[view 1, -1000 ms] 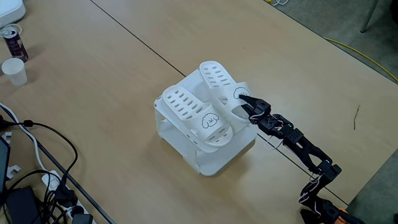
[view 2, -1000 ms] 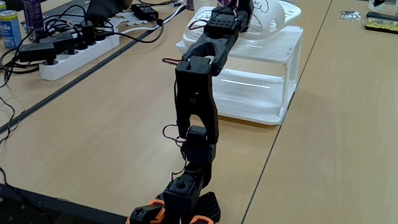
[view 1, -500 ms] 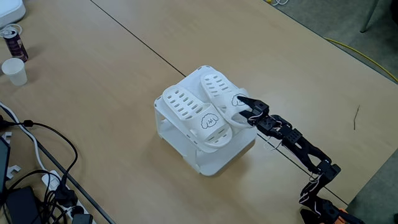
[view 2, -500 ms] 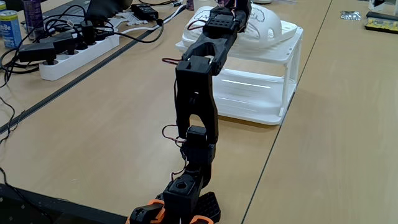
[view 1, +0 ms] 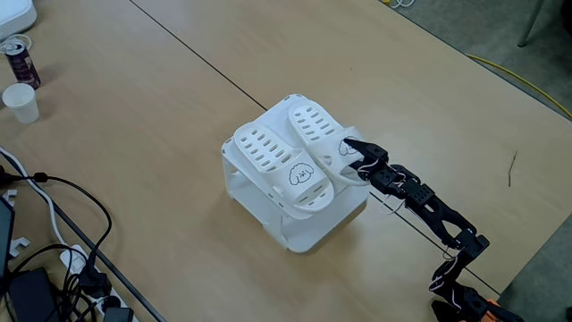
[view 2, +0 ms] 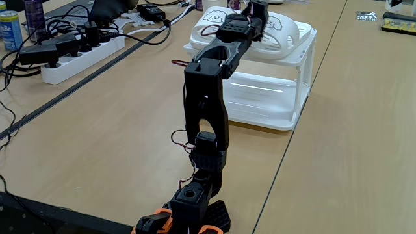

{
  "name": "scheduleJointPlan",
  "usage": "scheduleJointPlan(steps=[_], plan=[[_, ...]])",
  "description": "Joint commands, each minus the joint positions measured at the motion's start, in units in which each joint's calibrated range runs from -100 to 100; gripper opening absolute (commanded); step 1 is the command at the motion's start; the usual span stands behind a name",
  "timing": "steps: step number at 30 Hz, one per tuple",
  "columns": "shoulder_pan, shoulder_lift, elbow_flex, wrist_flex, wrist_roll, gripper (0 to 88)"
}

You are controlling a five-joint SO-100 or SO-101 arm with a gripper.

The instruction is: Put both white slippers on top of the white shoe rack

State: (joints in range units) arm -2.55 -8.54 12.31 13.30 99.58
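Observation:
Two white slippers lie side by side on the flat top of the white shoe rack point(view 1: 308, 228). The left slipper point(view 1: 281, 165) shows its puppy face toward the front. The right slipper point(view 1: 315, 128) lies flat beside it. My gripper point(view 1: 349, 157) is at the right slipper's near end, its jaws spread apart around the strap edge. In the low fixed view the arm rises from its base and reaches over the rack point(view 2: 273, 97), where the gripper point(view 2: 257, 10) sits against a slipper point(view 2: 284, 29).
A paper cup point(view 1: 20, 101) and a can point(view 1: 18, 58) stand at the far left. Black cables point(view 1: 54, 241) and a power strip point(view 2: 71, 55) lie along the table's left side. A yellow cable point(view 1: 527, 80) runs on the floor.
The right slipper, held tilted over the rack's edge, has come down flat on the rack top beside the other one. The jaws have spread and the gripper has eased back slightly.

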Motion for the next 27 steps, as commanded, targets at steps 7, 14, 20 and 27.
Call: scheduleJointPlan(steps=[7, 14, 20, 27], plan=[[4.6, -1.2, -0.4, -0.1, 0.4, 21.1], [4.7, -1.3, 1.6, -0.1, 0.4, 21.1], [3.0, -2.4, 2.4, -0.1, 0.4, 21.1], [3.0, -9.4, 9.7, -0.1, 0.4, 21.1]])
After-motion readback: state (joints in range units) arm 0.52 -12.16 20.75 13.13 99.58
